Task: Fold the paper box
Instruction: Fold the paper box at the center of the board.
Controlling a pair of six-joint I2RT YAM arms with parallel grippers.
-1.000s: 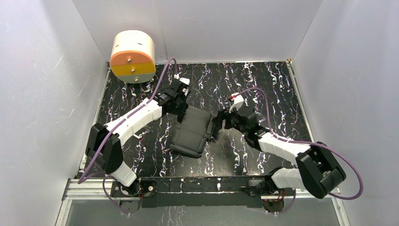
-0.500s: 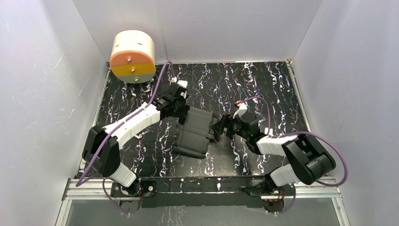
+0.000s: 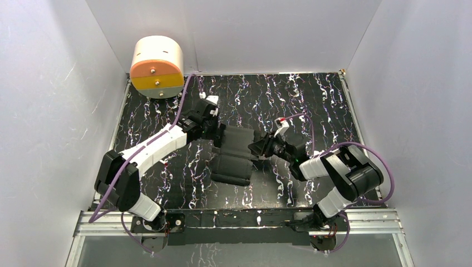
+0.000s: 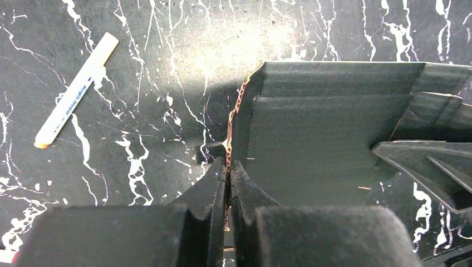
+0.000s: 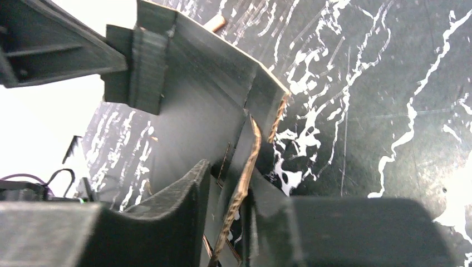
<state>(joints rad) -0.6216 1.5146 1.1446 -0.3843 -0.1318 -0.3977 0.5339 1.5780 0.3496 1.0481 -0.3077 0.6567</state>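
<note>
The paper box [image 3: 231,157] is a black corrugated card blank held up above mid-table with its side walls raised. My left gripper [image 3: 216,130] is shut on the box's left wall; the left wrist view shows both fingers [image 4: 214,186] pinching the card's raw edge of the paper box [image 4: 323,139]. My right gripper [image 3: 257,149] is at the box's right side. In the right wrist view the right gripper [image 5: 229,179] stands open and straddles an upright flap of the paper box [image 5: 195,105], with a gap between the card and one finger [image 5: 178,200].
A cream cylinder with an orange and yellow face [image 3: 157,67] stands at the back left corner. A white marker [image 4: 75,92] lies on the marbled table left of the box. White walls close in three sides. A metal rail [image 3: 245,218] runs along the near edge.
The right arm has folded in and its gripper has moved onto the box's right wall, jaws narrowing. The box has turned. The left gripper has stayed nearly in place, still gripping.
</note>
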